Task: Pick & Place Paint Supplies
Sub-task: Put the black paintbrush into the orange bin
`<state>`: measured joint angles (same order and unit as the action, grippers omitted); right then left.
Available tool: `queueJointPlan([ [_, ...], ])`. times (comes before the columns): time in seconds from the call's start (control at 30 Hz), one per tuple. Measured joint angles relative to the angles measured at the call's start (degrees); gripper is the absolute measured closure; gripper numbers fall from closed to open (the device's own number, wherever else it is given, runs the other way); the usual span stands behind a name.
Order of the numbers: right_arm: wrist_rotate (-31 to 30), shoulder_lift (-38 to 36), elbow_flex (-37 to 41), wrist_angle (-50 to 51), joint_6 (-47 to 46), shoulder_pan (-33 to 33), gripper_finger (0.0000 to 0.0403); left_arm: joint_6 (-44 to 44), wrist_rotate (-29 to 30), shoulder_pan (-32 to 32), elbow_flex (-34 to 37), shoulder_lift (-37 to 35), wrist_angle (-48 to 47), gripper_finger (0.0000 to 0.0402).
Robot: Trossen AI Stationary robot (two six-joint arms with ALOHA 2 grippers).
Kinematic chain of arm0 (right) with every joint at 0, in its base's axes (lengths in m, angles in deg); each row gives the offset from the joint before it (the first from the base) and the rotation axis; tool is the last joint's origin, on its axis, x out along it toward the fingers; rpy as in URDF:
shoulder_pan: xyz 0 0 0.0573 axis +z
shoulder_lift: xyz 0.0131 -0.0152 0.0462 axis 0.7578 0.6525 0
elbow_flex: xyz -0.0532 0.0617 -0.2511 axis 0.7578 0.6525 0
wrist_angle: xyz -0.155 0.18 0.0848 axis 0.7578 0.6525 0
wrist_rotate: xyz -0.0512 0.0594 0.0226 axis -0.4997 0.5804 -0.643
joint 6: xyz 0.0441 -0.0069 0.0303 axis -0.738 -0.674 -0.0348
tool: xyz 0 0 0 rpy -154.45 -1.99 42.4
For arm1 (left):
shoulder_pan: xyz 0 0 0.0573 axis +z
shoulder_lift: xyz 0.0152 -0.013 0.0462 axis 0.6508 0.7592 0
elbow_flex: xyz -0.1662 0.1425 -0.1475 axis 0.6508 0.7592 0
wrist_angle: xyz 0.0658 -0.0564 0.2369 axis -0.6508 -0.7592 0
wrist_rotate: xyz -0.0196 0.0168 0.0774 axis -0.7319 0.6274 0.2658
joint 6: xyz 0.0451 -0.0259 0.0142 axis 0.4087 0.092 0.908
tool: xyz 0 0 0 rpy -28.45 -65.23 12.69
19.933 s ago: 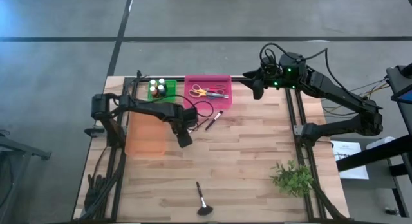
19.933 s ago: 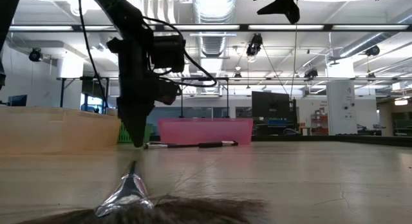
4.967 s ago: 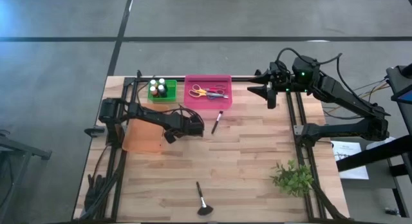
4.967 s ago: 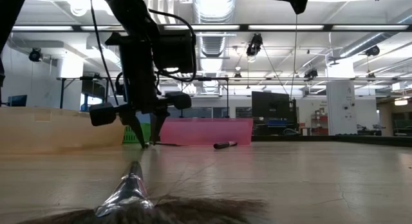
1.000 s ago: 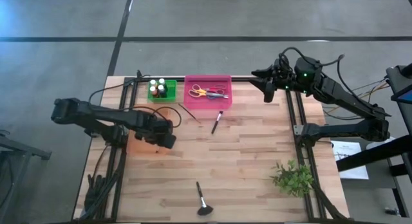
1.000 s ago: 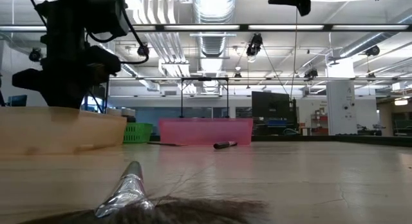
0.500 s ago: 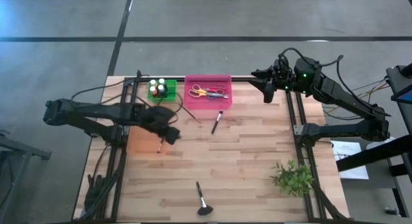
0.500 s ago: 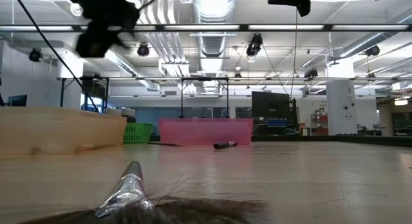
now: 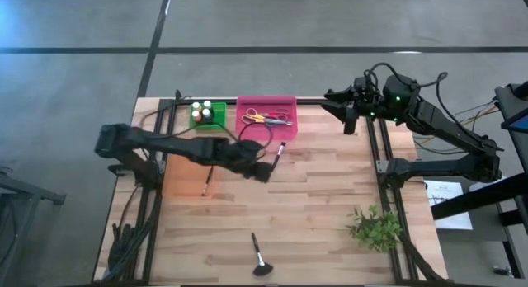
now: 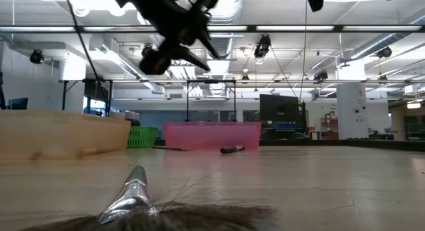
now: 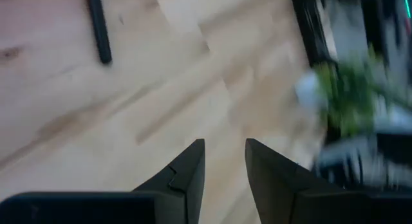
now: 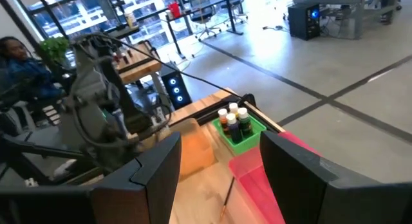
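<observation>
Spanning the pale wooden plank table (image 9: 330,204), the dark left arm ends in the left gripper (image 9: 262,173), fingers parted and empty, just beside the slim dark-handled brush (image 9: 279,154) lying below the pink bin (image 9: 266,105); the right gripper (image 9: 345,115) hangs released at the far edge.

Four small paint bottles (image 9: 203,112) stand upright, packed together in the green bin (image 9: 216,122). Scissors (image 9: 266,117) with yellow and red handles lie flat in the pink tray (image 9: 266,101). Four dark-handled brushes lie flat — one (image 9: 207,184) in the orange tray (image 9: 180,178), two (image 9: 280,150) beside the pink tray, a wide-bristled one (image 9: 259,257) at the bench's near edge.
</observation>
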<state>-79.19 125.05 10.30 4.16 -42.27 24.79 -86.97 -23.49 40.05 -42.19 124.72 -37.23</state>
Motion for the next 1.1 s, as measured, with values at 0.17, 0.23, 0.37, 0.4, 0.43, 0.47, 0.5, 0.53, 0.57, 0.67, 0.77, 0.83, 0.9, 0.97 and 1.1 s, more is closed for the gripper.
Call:
queueJointPlan([
  [0.17,1.5,-1.7,0.0,0.0,-0.2,0.3,0.0196,-23.5,11.2,0.0,-6.3,8.8,0.0,0.0282],
  [0.23,2.5,-2.6,0.0,0.0,-0.4,0.3,0.0196,-35.6,12.3,0.0,-6.9,10.9,0.5,0.0282],
  [0.37,3.8,-4.4,0.0,0.0,-1.1,0.3,0.0196,-47.3,12.9,0.0,-6.3,13.9,4.0,0.0282],
  [0.4,3.8,-4.9,0.0,0.1,-1.1,0.3,0.0196,-48.1,13.8,0.0,-6.2,14.6,4.0,0.0282],
  [0.43,3.9,-5.3,0.0,0.0,-1.1,0.3,0.0196,-49.0,16.2,-0.1,-6.1,15.3,3.7,0.0282],
  [0.47,3.9,-5.7,0.0,0.1,-1.2,0.3,0.0196,-49.8,19.2,-0.2,-6.1,15.7,3.1,0.0282],
  [0.5,3.9,-6.0,0.0,0.2,-1.3,0.3,0.0196,-50.3,22.4,-0.4,-6.1,15.8,1.8,0.0282],
  [0.53,3.9,-6.3,0.0,0.2,-1.3,0.3,0.0196,-50.6,25.9,-0.5,-6.1,16.0,0.2,0.0282],
  [0.57,3.9,-6.6,0.0,0.3,-1.4,0.3,0.0196,-50.8,28.9,-0.5,-6.1,16.0,-1.2,0.0282],
  [0.67,3.9,-7.1,0.0,1.2,-1.4,0.3,0.0196,-50.5,34.8,-0.5,-6.2,16.0,-7.2,0.0283],
  [0.77,3.9,-7.3,0.0,2.2,-1.4,0.3,0.0196,-50.0,35.4,-0.2,-6.2,16.1,-10.9,0.0283],
  [0.83,3.9,-7.3,0.0,2.8,-1.3,0.3,0.0196,-48.6,35.6,-0.1,-6.2,16.5,-12.1,0.0283],
  [0.9,3.9,-7.2,0.0,2.8,-1.2,0.3,0.0196,-48.9,35.6,-0.1,-6.2,17.5,-12.4,0.0283],
  [0.97,3.9,-7.1,0.0,2.8,-1.2,0.3,0.0196,-49.0,34.3,-0.1,-6.3,18.3,-12.4,0.0283],
  [1.1,3.9,-7.0,0.1,2.8,-1.0,0.3,0.0196,-50.2,32.4,0.1,-6.2,20.3,-12.5,0.0283],
])
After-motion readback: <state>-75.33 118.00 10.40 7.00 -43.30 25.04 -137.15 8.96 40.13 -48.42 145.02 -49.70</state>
